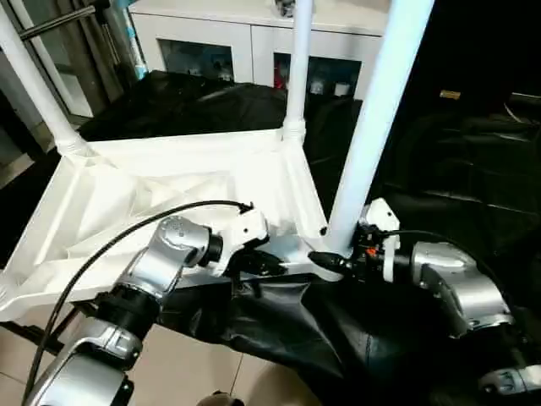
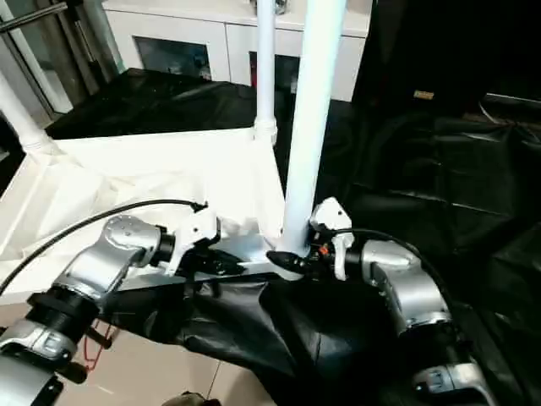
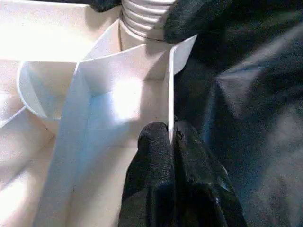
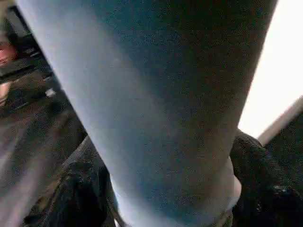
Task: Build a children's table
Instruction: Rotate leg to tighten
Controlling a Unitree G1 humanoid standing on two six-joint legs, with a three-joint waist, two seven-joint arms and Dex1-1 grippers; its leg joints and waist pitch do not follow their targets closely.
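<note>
Upside-down tabletop (image 1: 169, 190); three legs (image 1: 376, 118) upright.

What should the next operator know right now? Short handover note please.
Left gripper: shut on the tabletop's near side wall, next to the corner socket.
Right gripper: fingers either side of the near leg at its base; firm grip unclear.
Tabletop lies underside up on the black-draped work table.
Done: three legs stand upright in sockets, including the far leg and left leg.
Left: confirm the near leg's seating; fourth corner is out of view.
</note>
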